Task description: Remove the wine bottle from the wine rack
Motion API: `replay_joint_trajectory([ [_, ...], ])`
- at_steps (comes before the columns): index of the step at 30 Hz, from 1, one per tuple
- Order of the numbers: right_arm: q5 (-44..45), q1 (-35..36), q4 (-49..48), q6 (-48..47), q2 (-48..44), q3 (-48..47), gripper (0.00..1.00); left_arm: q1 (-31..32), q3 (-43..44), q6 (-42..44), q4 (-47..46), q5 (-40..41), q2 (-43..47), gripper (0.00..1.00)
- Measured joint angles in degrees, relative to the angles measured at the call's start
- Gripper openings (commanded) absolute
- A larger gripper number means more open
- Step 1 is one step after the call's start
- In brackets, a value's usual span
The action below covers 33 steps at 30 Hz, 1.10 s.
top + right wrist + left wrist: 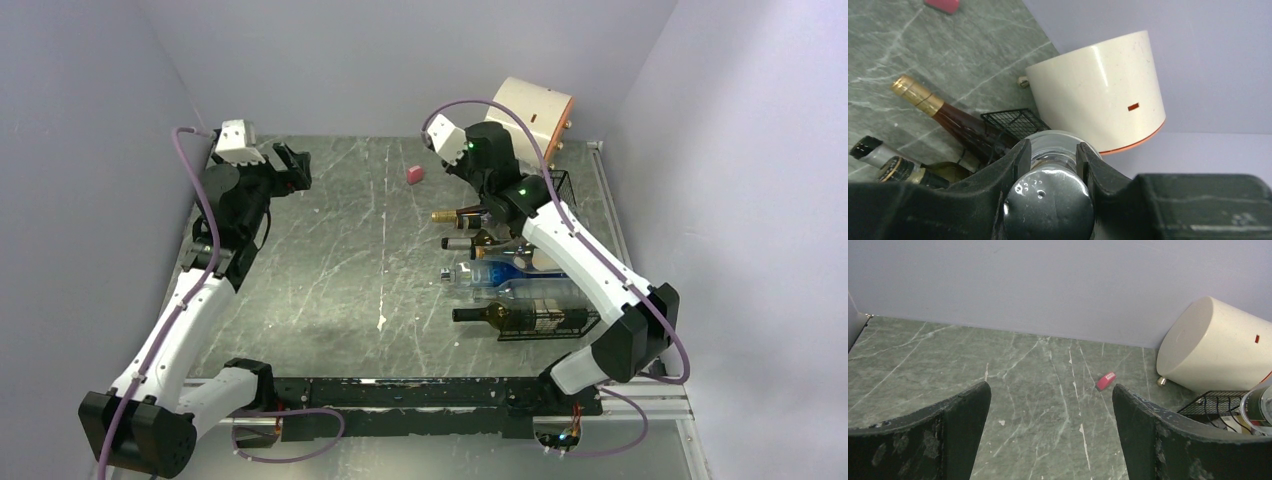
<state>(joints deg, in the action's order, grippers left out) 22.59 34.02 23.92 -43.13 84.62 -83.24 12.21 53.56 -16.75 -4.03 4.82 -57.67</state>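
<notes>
Table [340, 290]: wine rack [560, 333] on right side, bottles lying across it. Wine bottle [1048, 207], silver-capped, neck clamped in right gripper [1053, 152], already off rack. Grasp made; next move: stand it on table. Left gripper [1050, 430] open, well apart.

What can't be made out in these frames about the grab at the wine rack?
- Right wrist: the right gripper is shut on a silver-capped bottle. Its cap and the fingers hide its body, so its shape is unclear.
- Top view: the right arm covers the fingertips and much of the rack. The labels are too small to read.
- Left wrist: only a rack corner shows, cut by the right edge.
</notes>
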Motion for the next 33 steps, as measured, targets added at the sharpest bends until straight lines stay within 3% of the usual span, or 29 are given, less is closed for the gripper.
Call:
replay_joint_trajectory([
  [8, -1.88, 3.74, 1.57, 3.85, 1.75, -4.92, 0.0, 0.0, 0.07, -0.02, 0.52, -0.31, -0.63, 1.0],
  [15, -7.89, 8.24, -2.91, 8.55, 3.65, -9.84, 0.0, 0.0, 0.39, 0.02, 0.55, -1.86, -0.57, 1.0],
  [23, -14.62, 7.91, -13.73, 23.96, 9.7, -11.39, 0.0, 0.0, 0.42, 1.31, 3.06, 5.92, 4.33, 1.0],
  [33, -19.06, 8.04, -17.05, 42.73, 28.92, -23.69, 0.0, 0.31, 3.82, 1.84, 4.44, 14.32, 7.48, 1.0],
])
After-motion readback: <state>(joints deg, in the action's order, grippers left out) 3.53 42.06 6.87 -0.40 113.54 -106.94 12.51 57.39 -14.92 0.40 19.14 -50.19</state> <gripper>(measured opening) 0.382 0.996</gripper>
